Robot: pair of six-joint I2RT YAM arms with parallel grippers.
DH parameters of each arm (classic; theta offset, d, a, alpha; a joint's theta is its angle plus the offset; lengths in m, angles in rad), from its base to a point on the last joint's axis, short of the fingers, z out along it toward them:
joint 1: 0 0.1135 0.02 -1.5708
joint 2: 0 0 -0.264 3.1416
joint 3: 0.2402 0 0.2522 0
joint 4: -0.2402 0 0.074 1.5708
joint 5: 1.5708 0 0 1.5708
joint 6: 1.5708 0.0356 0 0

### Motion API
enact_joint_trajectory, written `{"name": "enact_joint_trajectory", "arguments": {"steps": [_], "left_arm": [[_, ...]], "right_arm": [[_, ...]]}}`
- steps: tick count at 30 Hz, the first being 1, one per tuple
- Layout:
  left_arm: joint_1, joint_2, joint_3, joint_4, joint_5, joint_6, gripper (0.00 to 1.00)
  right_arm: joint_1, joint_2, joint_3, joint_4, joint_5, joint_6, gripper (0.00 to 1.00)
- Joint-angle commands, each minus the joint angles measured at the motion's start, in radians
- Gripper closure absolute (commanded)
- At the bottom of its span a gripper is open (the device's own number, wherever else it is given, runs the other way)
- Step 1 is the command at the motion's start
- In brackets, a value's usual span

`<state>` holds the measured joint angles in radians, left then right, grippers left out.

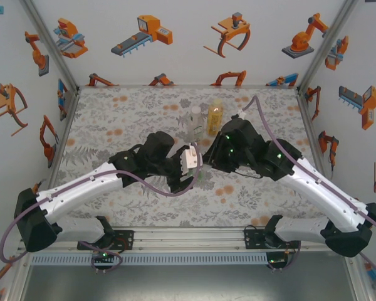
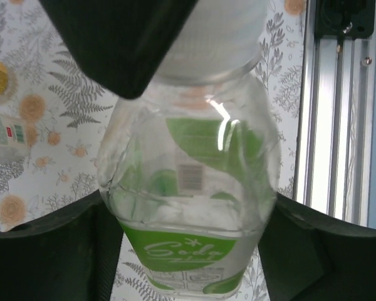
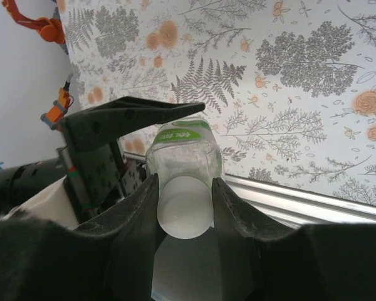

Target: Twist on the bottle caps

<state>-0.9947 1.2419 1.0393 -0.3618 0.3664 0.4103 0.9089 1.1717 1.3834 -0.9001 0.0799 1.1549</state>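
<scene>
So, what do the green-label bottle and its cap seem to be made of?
The bottle is probably thin clear plastic with a glossy finish: the flowered table cover shows through it, and a bright glare streak sits on its shoulder. The cap is likely opaque white plastic, smooth and fairly matte: nothing shows through it and it has no sharp glare.

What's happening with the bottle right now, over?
Right gripper shut on cap. Left gripper around green-label bottle, grip unclear. Clear bottle and amber bottle stand behind, apart.
</scene>
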Motion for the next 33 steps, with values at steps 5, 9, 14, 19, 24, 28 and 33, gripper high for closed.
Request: {"name": "enact_joint_trajectory", "arguments": {"steps": [5, 9, 14, 19, 24, 28, 33], "left_arm": [[-0.005, -0.054, -0.032, 0.038, -0.019, -0.031, 0.19], [-0.005, -0.071, -0.047, 0.028, -0.044, -0.037, 0.17], [-0.005, -0.11, -0.048, 0.007, -0.071, -0.051, 0.17], [-0.004, -0.173, -0.084, -0.015, -0.153, -0.088, 0.17], [-0.004, -0.246, -0.103, -0.046, -0.204, -0.135, 0.11], [-0.004, -0.313, -0.137, -0.054, -0.26, -0.178, 0.01], [-0.004, -0.373, -0.162, -0.065, -0.309, -0.223, 0.03]], "right_arm": [[-0.08, 0.049, 0.036, 0.008, 0.006, -0.093, 1.0], [-0.159, 0.09, 0.068, -0.022, 0.006, -0.205, 1.0], [-0.282, 0.154, 0.11, -0.044, 0.041, -0.388, 1.0], [-0.423, 0.244, 0.171, -0.05, 0.077, -0.564, 1.0], [-0.532, 0.379, 0.275, -0.031, 0.068, -0.712, 1.0], [-0.593, 0.491, 0.349, 0.036, 0.032, -0.783, 1.0], [-0.649, 0.642, 0.498, 0.045, 0.009, -0.847, 1.0]]}}
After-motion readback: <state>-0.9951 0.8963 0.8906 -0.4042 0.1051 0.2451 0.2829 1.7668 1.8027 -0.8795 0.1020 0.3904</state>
